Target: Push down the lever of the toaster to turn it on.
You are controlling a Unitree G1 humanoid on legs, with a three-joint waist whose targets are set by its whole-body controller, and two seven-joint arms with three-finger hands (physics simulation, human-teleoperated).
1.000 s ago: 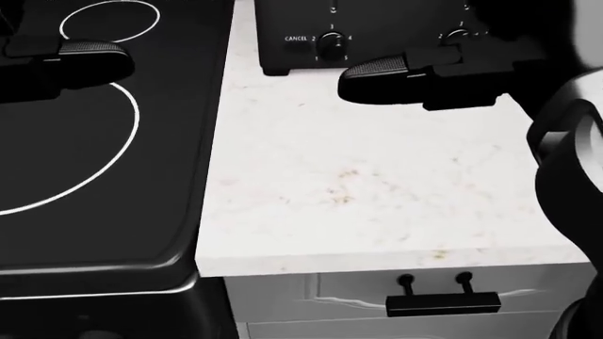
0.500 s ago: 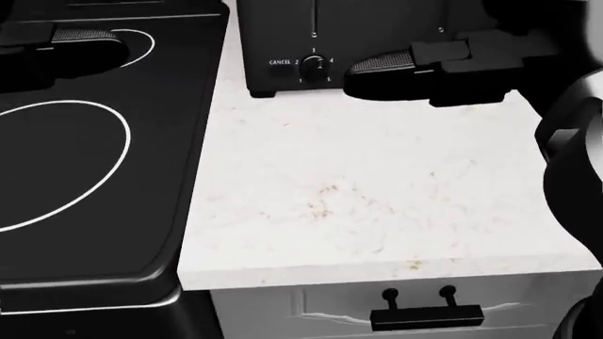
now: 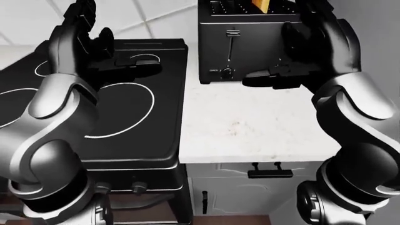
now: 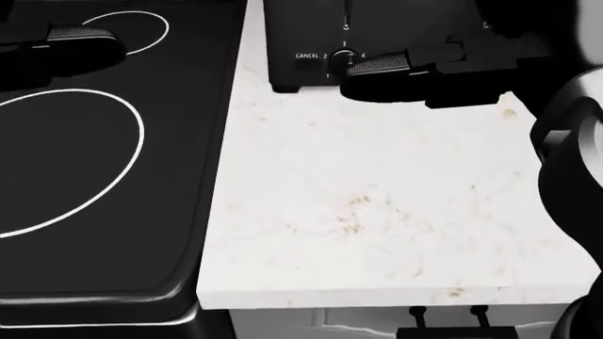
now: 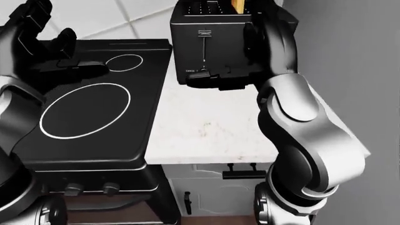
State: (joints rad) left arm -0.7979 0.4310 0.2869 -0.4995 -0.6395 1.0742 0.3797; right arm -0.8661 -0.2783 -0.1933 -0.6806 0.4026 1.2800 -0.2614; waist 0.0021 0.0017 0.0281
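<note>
A black toaster (image 3: 247, 47) stands on the white counter (image 3: 250, 126) at the top of the left-eye view, with a bread slice (image 3: 262, 5) in a slot. Its lever (image 3: 232, 33) sits at the top of its slot, above the dial (image 4: 343, 58). My right hand (image 3: 281, 61) is open in front of the toaster's right half, below and right of the lever; one finger (image 4: 377, 67) reaches level with the dial. My left hand (image 3: 118, 54) is open and empty over the stove.
A black glass stove (image 3: 125, 117) with white ring marks fills the left, flush with the counter. A white drawer with a black handle (image 3: 270, 173) lies under the counter. A grey wall (image 5: 350, 70) stands to the right of the toaster.
The camera has moved: the whole picture slid down and to the right, with the counter's near edge lower. Both hands keep about the same places in the view; the right finger now lies by the dial.
</note>
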